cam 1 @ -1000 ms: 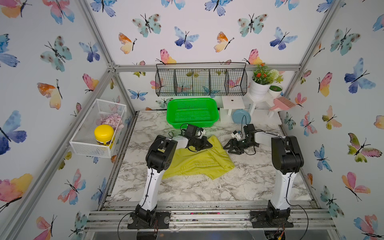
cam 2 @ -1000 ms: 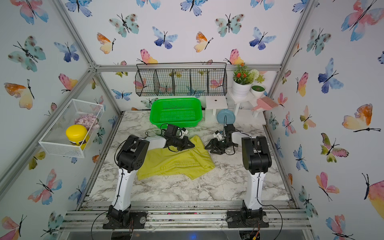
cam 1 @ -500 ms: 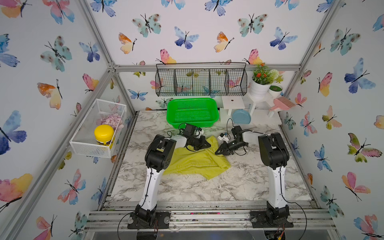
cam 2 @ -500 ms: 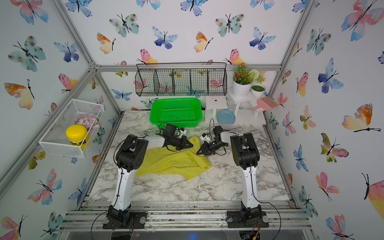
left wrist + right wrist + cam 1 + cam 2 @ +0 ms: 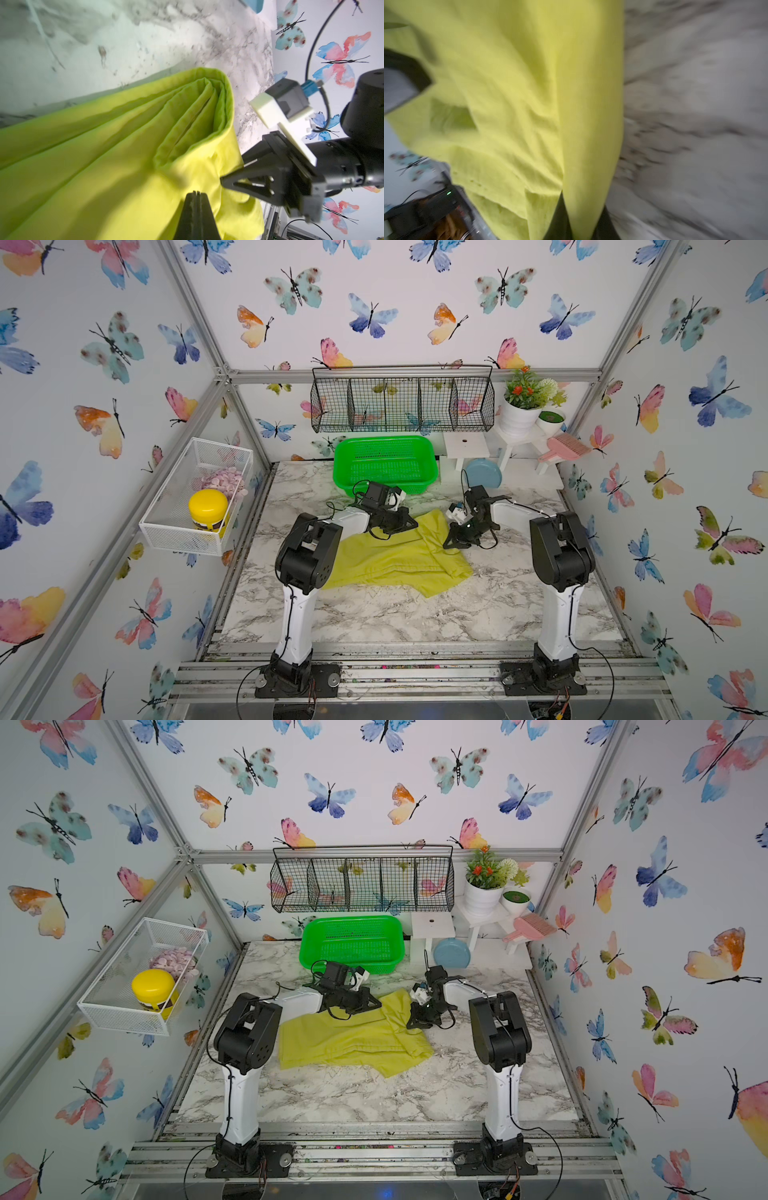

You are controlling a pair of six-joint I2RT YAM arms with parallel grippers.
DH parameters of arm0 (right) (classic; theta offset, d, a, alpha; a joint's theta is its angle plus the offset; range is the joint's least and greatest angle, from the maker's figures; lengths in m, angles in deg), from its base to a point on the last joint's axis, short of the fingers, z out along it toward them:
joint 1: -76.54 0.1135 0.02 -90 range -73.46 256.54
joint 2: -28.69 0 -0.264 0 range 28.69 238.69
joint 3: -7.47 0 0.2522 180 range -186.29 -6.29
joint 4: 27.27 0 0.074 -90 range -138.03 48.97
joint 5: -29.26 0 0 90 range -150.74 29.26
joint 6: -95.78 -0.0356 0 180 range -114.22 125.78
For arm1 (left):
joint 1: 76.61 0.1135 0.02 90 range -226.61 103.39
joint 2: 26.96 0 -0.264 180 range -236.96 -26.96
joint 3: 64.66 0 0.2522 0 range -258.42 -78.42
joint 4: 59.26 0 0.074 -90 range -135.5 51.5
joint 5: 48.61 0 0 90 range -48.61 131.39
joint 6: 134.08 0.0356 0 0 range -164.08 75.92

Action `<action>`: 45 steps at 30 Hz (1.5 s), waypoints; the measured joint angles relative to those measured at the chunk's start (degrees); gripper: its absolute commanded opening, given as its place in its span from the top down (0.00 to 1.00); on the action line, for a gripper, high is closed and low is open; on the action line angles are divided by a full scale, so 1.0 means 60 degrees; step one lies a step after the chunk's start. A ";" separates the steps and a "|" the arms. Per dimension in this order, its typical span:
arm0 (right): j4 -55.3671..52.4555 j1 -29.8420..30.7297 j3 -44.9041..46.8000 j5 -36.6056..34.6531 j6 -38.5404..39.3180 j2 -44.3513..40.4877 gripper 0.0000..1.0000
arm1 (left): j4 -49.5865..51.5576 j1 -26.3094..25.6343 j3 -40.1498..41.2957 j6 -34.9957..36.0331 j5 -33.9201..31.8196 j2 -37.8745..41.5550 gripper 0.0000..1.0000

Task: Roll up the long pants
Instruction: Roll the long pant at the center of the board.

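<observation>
With the right tool [image 5: 449,542] clamped on the long pants [image 5: 390,562] edge and the left tool [image 5: 196,195] pressed shut alongside, turn that edge over evenly, keeping it taut.

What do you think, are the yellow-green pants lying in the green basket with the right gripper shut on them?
No: both top views show the long pants on the marble table, in front of the green basket, not in it. The right gripper is shut on them.

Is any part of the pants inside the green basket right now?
No, the long pants lie wholly on the marble table, on the near side of the green basket.
</observation>
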 measured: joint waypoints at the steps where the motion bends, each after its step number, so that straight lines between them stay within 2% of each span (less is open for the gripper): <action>1: -0.0193 -0.0127 -0.0047 -0.0627 -0.0033 -0.0117 0.98 | 0.0000 0.0018 0.0055 0.0098 -0.0120 0.0233 1.00; 6: -0.1239 -0.0656 -0.0871 -0.3479 -0.0109 -0.0270 0.98 | -0.0007 0.0095 0.0175 0.0452 -0.0444 0.0627 1.00; 10: -0.1825 -0.0790 -0.1676 -0.5064 -0.0229 -0.0270 0.98 | 0.0215 0.0117 0.0561 0.0590 -0.0648 0.0404 1.00; 18: -0.2397 -0.0306 -0.2896 -0.6379 -0.0324 0.0025 0.98 | 0.0262 0.0142 0.0361 0.0619 -0.0546 -0.0386 1.00; 28: -0.3016 0.1300 -0.4761 -0.8783 -0.0652 0.2328 0.98 | 0.0270 0.0138 0.0284 0.0634 -0.0474 -0.0463 1.00; 32: -0.3129 0.1592 -0.5490 -0.8976 -0.0678 0.2645 0.98 | 0.0284 0.0146 0.0288 0.0634 -0.0470 -0.0463 1.00; 38: -0.3049 0.1847 -0.6477 -0.8575 -0.0681 0.2878 0.98 | 0.0288 0.0146 0.0237 0.0630 -0.0441 -0.0521 1.00; 45: -0.2903 0.2346 -0.6601 -0.7883 -0.0765 0.2943 0.96 | 0.0310 0.0142 0.0036 0.0627 -0.0321 -0.0710 1.00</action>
